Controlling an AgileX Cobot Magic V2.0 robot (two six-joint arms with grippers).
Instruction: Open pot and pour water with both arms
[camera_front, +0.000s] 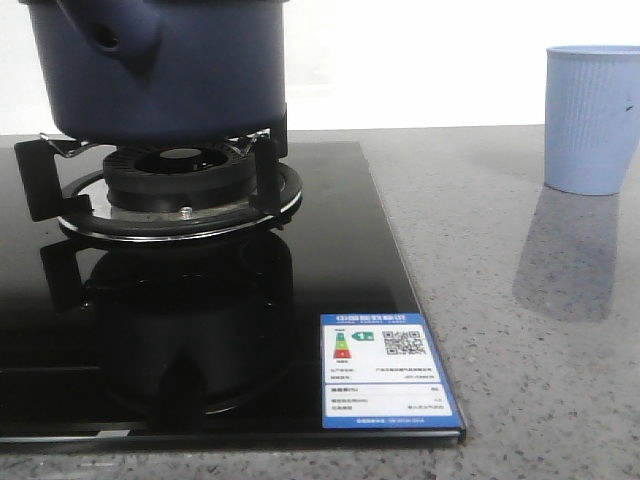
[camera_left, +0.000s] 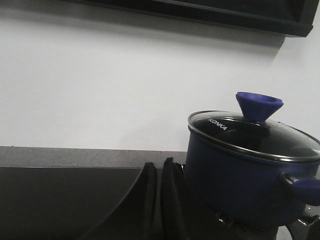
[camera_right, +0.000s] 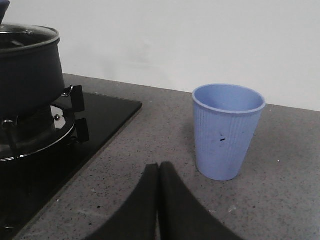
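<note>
The dark navy pot (camera_front: 160, 70) stands on the burner grate (camera_front: 180, 195) of the black glass hob, its stubby holed handle (camera_front: 105, 35) facing me. The left wrist view shows the pot (camera_left: 240, 180) with its glass lid (camera_left: 252, 132) on and a blue knob (camera_left: 259, 104) on top. My left gripper (camera_left: 159, 167) is shut and empty, low beside the pot. My right gripper (camera_right: 159, 167) is shut and empty over the grey counter, short of the pale blue ribbed cup (camera_right: 227, 131). Neither gripper shows in the front view.
The cup (camera_front: 592, 118) stands on the speckled grey counter to the right of the hob. An energy label sticker (camera_front: 385, 370) sits on the hob's near right corner. A white wall runs behind, with a dark hood edge (camera_left: 200, 12) above.
</note>
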